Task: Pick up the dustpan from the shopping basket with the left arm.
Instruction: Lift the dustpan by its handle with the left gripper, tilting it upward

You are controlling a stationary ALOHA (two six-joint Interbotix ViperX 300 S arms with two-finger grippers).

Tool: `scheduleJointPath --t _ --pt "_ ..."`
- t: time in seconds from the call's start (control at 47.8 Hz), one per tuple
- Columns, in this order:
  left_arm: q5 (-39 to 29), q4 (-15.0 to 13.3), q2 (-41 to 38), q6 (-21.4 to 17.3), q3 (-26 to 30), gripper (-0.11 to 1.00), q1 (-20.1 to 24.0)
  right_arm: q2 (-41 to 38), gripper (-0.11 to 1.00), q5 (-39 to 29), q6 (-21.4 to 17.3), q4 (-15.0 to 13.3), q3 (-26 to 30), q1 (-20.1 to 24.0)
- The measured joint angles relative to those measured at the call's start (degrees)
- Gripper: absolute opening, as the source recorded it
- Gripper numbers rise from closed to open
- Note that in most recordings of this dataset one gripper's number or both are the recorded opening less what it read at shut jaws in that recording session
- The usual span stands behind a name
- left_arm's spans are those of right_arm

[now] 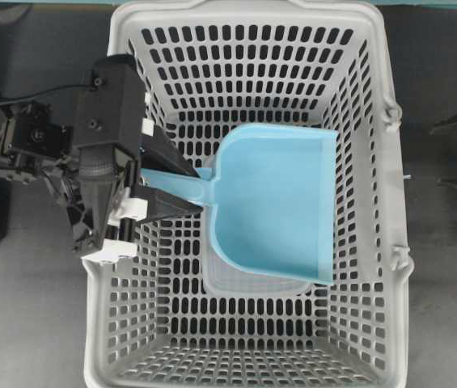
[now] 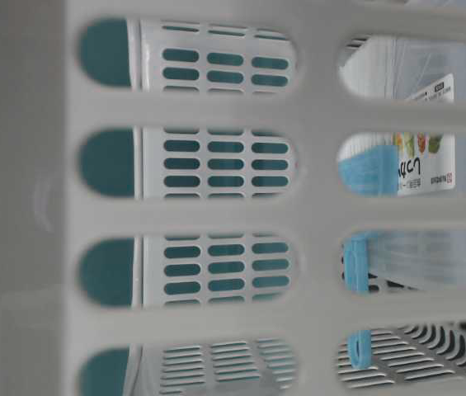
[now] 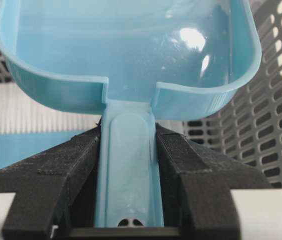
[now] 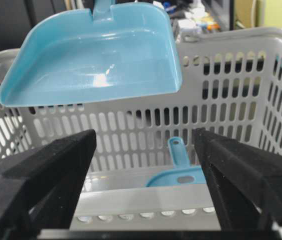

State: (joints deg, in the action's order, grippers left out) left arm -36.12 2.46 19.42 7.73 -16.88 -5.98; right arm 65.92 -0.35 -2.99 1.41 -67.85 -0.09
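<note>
The light blue dustpan (image 1: 272,202) hangs scoop-up inside the big grey shopping basket (image 1: 394,194). My left gripper (image 1: 200,191) reaches in over the basket's left wall and is shut on the thin handle. In the left wrist view both black fingers (image 3: 76,165) press the handle's sides just behind the scoop (image 3: 126,50), with the gripper (image 3: 128,150) centred on it. From the right wrist view the dustpan (image 4: 96,55) floats above the far basket wall (image 4: 220,100). My right gripper (image 4: 143,135) stands open outside the near rim, holding nothing.
A blue brush lies on the basket floor under the dustpan, its handle (image 4: 178,152) and white bristles (image 3: 36,107) showing. The table-level view looks through the slotted wall (image 2: 216,107) at a clear labelled package (image 2: 422,157). Basket walls close in on all sides.
</note>
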Motion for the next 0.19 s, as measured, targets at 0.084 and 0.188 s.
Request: scheduleJointPath --t 0.084,0.188 --pt "-0.1 0.0 0.0 0.0 0.0 0.29 0.0 0.0 0.76 0.1 0.0 0.0 0.0 0.0" --pt "-0.1 -0.1 0.0 0.0 0.0 0.29 0.0 -0.1 0.76 0.0 0.0 0.0 0.0 0.0"
